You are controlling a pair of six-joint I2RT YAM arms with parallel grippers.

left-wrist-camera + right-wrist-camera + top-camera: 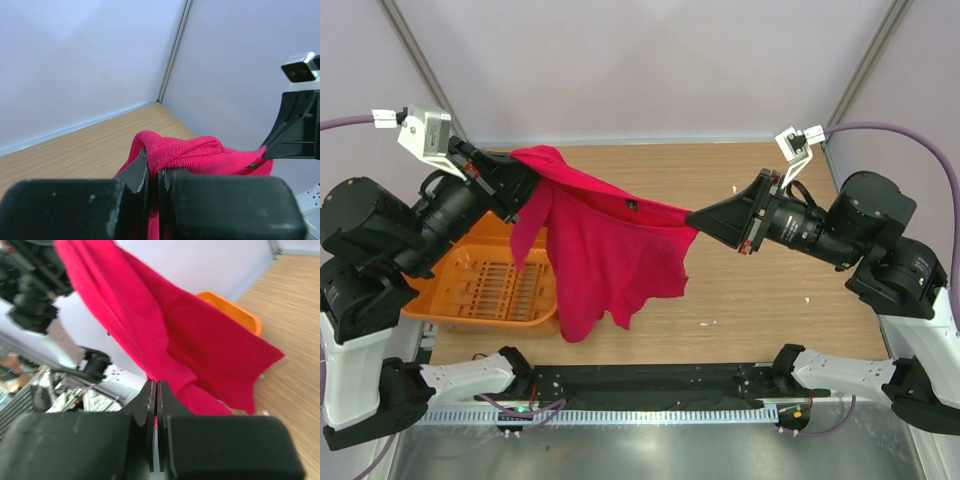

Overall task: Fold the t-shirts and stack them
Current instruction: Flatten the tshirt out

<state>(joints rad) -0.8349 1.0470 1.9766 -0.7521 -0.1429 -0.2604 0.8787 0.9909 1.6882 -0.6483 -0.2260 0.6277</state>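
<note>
Holds the red t-shirt [605, 240] stretched mid-air over the tabletop [770, 290], beside the orange basket [470, 288], left fingers [136, 172] and right fingers [148, 399] clamped on its upper edge, probably for spreading flat.

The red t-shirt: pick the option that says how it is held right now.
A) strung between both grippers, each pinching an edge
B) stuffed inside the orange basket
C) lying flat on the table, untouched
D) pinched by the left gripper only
A: the left gripper and the right gripper are each shut on an edge of the red t-shirt, and the cloth hangs down between them.
</note>
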